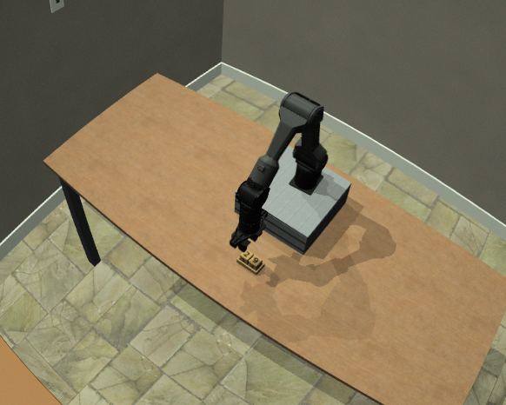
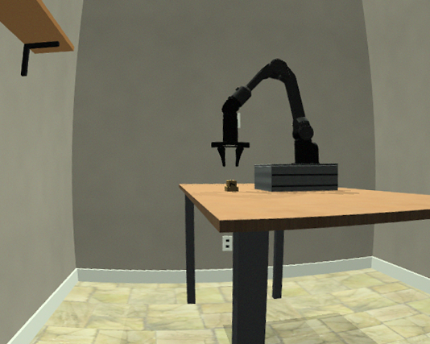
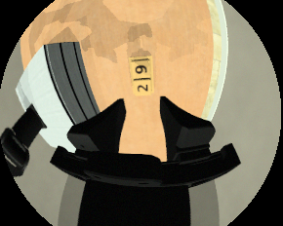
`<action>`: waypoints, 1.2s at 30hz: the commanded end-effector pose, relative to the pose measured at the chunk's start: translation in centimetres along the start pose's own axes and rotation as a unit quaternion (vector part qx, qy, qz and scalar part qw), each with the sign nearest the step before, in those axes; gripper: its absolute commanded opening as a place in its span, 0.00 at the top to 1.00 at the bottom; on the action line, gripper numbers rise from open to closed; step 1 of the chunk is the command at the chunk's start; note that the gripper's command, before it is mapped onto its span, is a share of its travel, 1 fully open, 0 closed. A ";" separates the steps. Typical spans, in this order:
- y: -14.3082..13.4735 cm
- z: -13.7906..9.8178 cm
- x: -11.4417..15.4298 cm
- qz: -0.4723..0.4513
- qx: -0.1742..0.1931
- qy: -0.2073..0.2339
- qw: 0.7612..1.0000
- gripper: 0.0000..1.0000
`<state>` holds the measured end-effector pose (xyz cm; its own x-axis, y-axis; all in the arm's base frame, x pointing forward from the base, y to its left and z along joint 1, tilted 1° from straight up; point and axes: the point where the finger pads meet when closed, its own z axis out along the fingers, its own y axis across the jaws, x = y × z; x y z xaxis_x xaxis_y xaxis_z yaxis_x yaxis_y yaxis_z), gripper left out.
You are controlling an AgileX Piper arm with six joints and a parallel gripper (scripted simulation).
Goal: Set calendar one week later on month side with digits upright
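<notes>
The small wooden calendar (image 1: 247,266) (image 2: 232,188) stands on the table near its front edge. Its two cubes sit side by side in the tray (image 1: 248,266). On top, the left cube (image 1: 247,255) (image 3: 142,87) shows a 2 and the right cube (image 1: 256,261) (image 3: 141,68) shows a 9. The side with the month's name cannot be read in any view. My gripper (image 1: 240,245) (image 2: 230,162) (image 3: 141,104) hangs well above the calendar, pointing down. Its fingers stand partly apart with nothing between them.
The arm's grey base block (image 1: 300,209) (image 2: 295,177) (image 3: 61,75) stands just behind the calendar. The table's front edge (image 1: 209,278) runs close by the tray. A wall shelf (image 2: 27,15) hangs far off to the left.
</notes>
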<state>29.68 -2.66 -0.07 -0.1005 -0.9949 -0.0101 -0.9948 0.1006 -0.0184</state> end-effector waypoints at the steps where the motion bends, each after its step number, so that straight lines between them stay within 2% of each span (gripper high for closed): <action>1: 0.1 0.4 0.0 0.001 -0.003 -0.001 1.000 0.39; 25: 0.2 3.6 0.0 0.000 -0.002 -0.001 1.000 0.39; 36: 0.1 4.3 0.0 0.000 -0.002 0.000 1.000 0.39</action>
<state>29.76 -2.62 -4.26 -0.1022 -0.9947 -0.0102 -0.9946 0.1024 -0.0178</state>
